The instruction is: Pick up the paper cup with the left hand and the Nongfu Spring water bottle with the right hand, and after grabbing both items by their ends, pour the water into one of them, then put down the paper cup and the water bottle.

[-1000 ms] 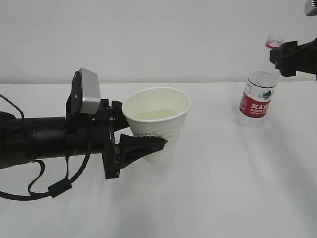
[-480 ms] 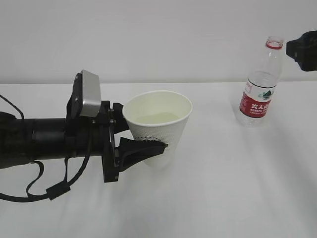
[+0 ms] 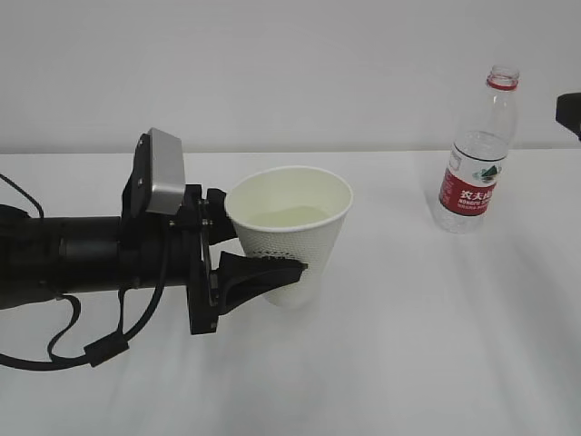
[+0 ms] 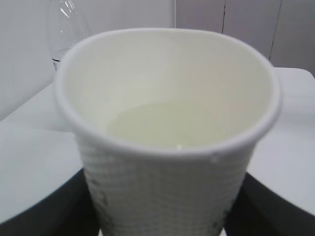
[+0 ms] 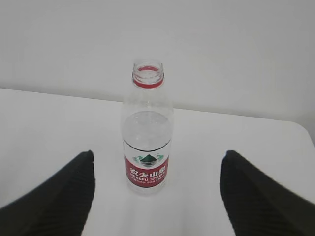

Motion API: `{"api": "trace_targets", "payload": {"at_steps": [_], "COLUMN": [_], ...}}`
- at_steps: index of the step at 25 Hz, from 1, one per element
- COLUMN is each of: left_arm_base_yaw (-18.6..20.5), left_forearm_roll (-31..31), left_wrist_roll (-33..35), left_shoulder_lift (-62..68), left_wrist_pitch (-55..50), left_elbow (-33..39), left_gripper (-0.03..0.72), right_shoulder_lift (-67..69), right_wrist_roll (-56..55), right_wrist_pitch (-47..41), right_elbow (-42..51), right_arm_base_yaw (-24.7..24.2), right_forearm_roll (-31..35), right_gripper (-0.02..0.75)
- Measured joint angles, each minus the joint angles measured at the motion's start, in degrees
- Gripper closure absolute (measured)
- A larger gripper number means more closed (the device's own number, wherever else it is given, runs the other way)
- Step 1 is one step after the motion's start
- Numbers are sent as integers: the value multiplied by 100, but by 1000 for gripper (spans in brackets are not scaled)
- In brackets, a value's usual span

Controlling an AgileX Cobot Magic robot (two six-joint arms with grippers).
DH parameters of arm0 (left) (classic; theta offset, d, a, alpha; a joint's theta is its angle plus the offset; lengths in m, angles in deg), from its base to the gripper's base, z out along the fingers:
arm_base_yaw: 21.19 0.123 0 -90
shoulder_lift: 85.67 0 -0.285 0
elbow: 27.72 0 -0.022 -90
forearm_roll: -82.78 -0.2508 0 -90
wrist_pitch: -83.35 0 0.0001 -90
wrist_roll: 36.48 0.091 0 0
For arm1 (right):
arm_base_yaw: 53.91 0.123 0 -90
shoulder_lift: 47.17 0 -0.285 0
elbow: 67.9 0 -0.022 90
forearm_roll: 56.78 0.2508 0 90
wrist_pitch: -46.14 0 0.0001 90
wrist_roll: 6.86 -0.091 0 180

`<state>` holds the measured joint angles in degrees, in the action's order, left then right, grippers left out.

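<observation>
The white paper cup (image 3: 290, 227) is held upright left of centre, with my left gripper (image 3: 272, 250) shut on its lower half from the left. Its black fingers (image 4: 44, 216) press both sides of the dimpled wall. Pale water (image 4: 167, 125) fills the bottom of the cup (image 4: 167, 147). Its base is at or above the table; I cannot tell which. The Nongfu Spring water bottle (image 3: 477, 154) stands upright and uncapped at the far right, and still holds water to above its label. My right gripper (image 5: 158, 156) is open and pulled back from the bottle (image 5: 146, 132), touching nothing.
The white table (image 3: 408, 345) runs across the whole view, with a plain pale wall behind it. Only a dark bit of the right arm (image 3: 572, 111) shows at the right edge of the exterior view. The bottle shows blurred behind the cup (image 4: 66, 24).
The right gripper has left the bottle's neck and drawn back to the right, almost out of the exterior view. The cup has kept its place in the left gripper's hold.
</observation>
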<state>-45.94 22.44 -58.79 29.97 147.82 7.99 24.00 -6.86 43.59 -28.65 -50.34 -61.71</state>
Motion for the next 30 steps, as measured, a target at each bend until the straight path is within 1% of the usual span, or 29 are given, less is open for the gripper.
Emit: {"api": "trace_targets", "payload": {"at_steps": [9, 17, 30], "left_arm_base_yaw": [0, 0, 0], "left_forearm_roll": [0, 0, 257], "left_wrist_roll": [0, 0, 0], "left_shoulder_lift": [0, 0, 0], "left_wrist_pitch": [0, 0, 0], "left_elbow": [0, 0, 0], "left_gripper": [204, 204, 204], "right_shoulder_lift": [-548, -557, -557], "right_wrist_roll": [-54, -54, -68], "right_wrist_pitch": [-280, -301, -301], "right_elbow": [187, 205, 205], "right_arm_base_yaw": [0, 0, 0], "right_forearm_roll": [0, 20, 53], "right_gripper": [148, 148, 148]}}
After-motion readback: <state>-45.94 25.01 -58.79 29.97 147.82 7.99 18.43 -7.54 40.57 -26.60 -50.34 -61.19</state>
